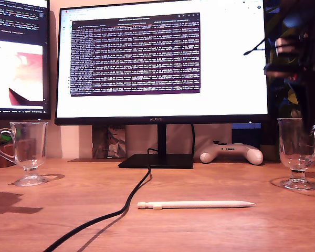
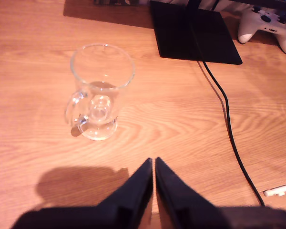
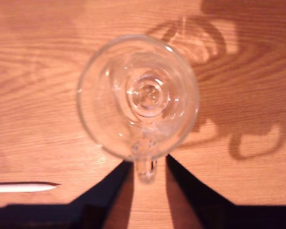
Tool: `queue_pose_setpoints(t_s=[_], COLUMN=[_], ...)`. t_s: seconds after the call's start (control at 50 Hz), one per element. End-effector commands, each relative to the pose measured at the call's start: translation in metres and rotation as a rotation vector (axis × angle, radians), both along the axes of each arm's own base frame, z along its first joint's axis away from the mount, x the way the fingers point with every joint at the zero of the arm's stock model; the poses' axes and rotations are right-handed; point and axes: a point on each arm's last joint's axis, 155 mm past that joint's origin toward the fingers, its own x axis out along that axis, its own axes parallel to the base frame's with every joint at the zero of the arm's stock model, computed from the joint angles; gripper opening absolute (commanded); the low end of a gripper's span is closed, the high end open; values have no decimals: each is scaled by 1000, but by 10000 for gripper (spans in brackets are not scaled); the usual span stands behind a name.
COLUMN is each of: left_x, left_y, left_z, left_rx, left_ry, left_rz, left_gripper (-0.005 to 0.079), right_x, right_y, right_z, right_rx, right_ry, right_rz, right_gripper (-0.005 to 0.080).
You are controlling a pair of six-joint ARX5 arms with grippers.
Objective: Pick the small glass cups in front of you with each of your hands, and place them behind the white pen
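The small glass cups stand upright on the wooden desk [image 1: 210, 231], well apart, one at each end of the white pen [image 1: 195, 205]. My first gripper [image 2: 154, 164] has its jaws pressed together, empty, short of the first cup [image 2: 99, 90] at the exterior view's left. My second gripper [image 3: 149, 164] is spread, its jaws flanking the handle of the second cup [image 3: 138, 95] without visibly clamping it. A black cable [image 1: 127, 199] runs beside the pen toward the monitor stand [image 1: 156, 160].
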Motion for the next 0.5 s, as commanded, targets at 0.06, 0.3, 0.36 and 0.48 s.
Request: queue_pose_setpoints(t_s=[0.06,0.3,0.36,0.48], left_x=[4,11,12,18], left_y=[-1,6,7,13], left_z=[7,23,29,41], left_rx=[9,84,101,153], left_ry=[-28,-79,-67,-30], left_rz=[-9,-10,-16,-7], left_gripper=[-19,-18,-16,-11], right_x=[2,7,7,7], right_y=[3,6,6,6], right_z=[-10,-11,-10,-10], right_rx=[-4,-5,-7,-9], right_ry=[30,14,12,11], right_rz=[11,36,43,50], right_gripper=[128,-13,-13,-13])
